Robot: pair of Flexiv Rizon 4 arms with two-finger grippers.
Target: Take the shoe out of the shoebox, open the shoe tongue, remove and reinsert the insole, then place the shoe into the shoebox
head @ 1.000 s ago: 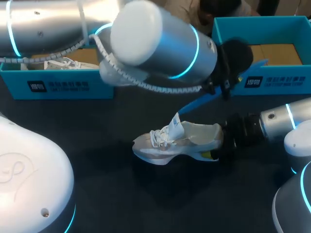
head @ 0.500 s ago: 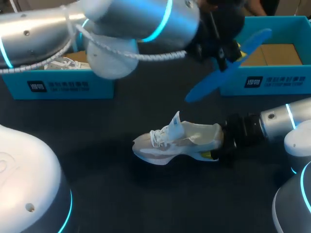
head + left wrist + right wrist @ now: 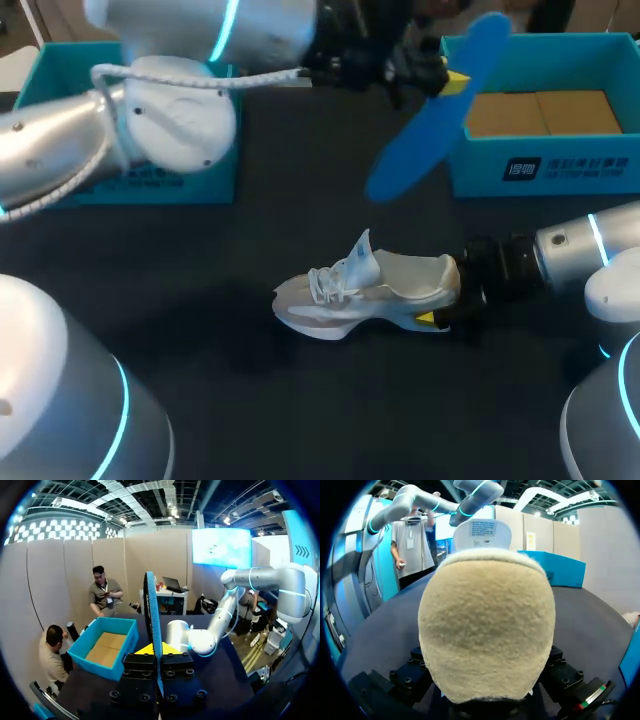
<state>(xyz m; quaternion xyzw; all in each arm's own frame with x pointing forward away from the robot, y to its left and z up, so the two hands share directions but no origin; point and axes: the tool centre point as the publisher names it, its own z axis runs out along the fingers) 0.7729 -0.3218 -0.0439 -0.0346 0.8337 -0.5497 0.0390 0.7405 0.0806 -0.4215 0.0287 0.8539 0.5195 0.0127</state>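
On the black table (image 3: 250, 230), mid-surface, the right gripper (image 3: 443, 303) clamps the heel of a white laced sneaker (image 3: 355, 290); near the far edge, the left gripper (image 3: 440, 78) pinches a flat blue insole (image 3: 425, 130).

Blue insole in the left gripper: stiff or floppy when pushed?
The thin blue insole looks sliver-thin in the left wrist view, so probably light and bendy. Pinched by its side edge by the left gripper, it juts straight, so hardly limp. It may buckle entering the white shoe.

Lifted the blue insole (image 3: 430, 112) higher and farther back, away from the shoe (image 3: 368, 290), up beside the right shoebox (image 3: 590, 165)
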